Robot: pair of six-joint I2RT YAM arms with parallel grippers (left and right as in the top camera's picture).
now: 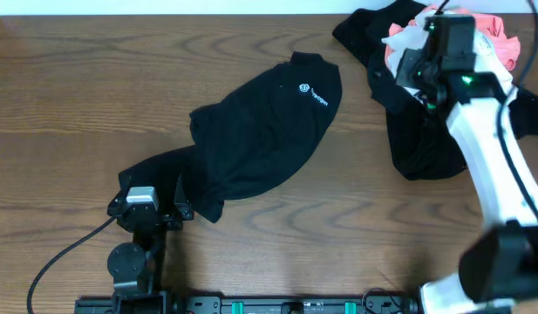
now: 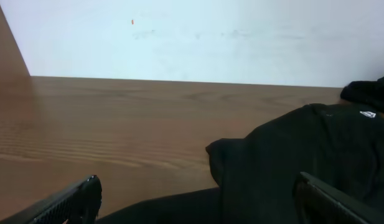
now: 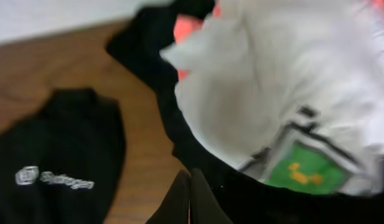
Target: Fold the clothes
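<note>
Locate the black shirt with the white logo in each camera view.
Overhead: the black shirt lies mid-table.
Left wrist: the black shirt fills the lower right.
Right wrist: the black shirt sits lower left.
Shared landmark: its white logo, seen in all three.

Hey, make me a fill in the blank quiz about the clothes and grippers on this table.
1. The black shirt lying by itself bears a small ____ logo.
2. The left gripper at its edge is ____.
3. The right gripper, at the pile of clothes, is ____.
4. The white garment there has a ____ print.
Missing words: white; open; shut; green.
</note>
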